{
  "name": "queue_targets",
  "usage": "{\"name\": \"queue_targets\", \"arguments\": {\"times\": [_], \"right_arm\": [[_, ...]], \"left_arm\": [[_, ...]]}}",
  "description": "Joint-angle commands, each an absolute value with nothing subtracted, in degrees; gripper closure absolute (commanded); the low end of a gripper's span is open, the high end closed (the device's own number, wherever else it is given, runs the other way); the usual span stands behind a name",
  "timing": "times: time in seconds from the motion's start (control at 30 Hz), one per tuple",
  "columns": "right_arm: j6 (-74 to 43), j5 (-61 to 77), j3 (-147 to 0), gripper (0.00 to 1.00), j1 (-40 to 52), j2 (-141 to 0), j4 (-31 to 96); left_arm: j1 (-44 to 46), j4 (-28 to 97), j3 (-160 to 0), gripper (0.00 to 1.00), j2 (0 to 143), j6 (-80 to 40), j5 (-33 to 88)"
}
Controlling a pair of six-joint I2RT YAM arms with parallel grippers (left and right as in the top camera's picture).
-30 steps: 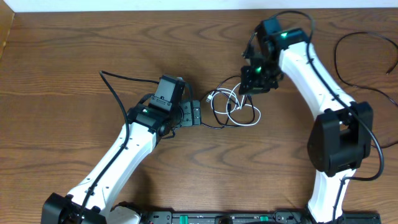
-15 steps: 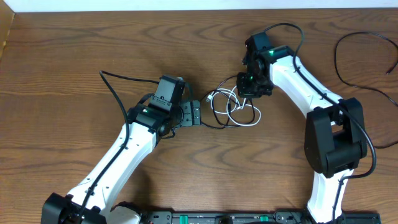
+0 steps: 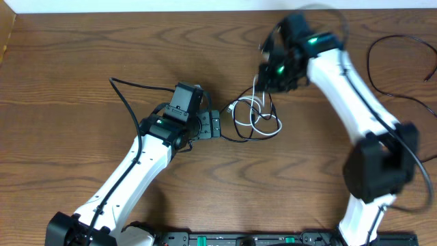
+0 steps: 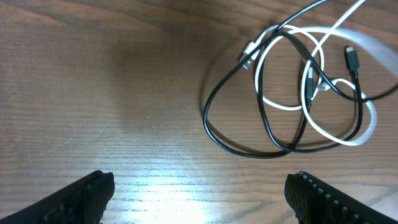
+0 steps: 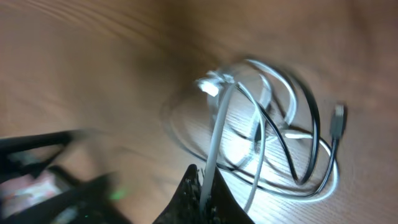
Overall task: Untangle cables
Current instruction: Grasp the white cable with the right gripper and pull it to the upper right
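Note:
The white cable (image 3: pixel 254 104) and the black cable (image 3: pixel 239 130) lie looped together on the wood table between the arms. My right gripper (image 3: pixel 268 76) is shut on a strand of the white cable (image 5: pixel 214 134) and holds it lifted above the bundle; the rest of the white cable and the black cable (image 5: pixel 314 130) lie on the table below. My left gripper (image 3: pixel 216 126) is open and empty, well above the table just left of the bundle. In the left wrist view the black cable (image 4: pixel 214 127) and white cable (image 4: pixel 367 121) lie ahead of my open fingers (image 4: pixel 317 196).
A thicker black wire (image 3: pixel 396 68) loops on the table at the far right. Another black wire (image 3: pixel 133 89) runs from the left arm. The table's back edge runs along the top of the overhead view.
My right gripper has risen and moved up-table with the white cable, pulling one strand upward out of the bundle. The left arm has not moved.

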State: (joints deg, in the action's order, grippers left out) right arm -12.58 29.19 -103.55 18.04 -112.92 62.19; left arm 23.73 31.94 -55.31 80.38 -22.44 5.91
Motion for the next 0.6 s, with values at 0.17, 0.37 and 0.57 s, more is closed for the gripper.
{"name": "queue_targets", "arguments": {"times": [0.17, 0.37, 0.57], "right_arm": [[-14.15, 30.74, -112.84, 0.99, 15.73, -94.54, 59.99], [-20.47, 30.55, -112.84, 0.99, 15.25, -88.09, 50.98], [-26.26, 28.47, -112.88, 0.99, 13.54, -84.07, 37.93]], "left_arm": [[23.49, 32.05, -55.07, 0.07, 80.38, -22.11, 6.02], [23.49, 31.92, -55.07, 0.07, 80.38, -22.11, 6.02], [23.49, 31.68, -55.07, 0.07, 80.38, -22.11, 6.02]]}}
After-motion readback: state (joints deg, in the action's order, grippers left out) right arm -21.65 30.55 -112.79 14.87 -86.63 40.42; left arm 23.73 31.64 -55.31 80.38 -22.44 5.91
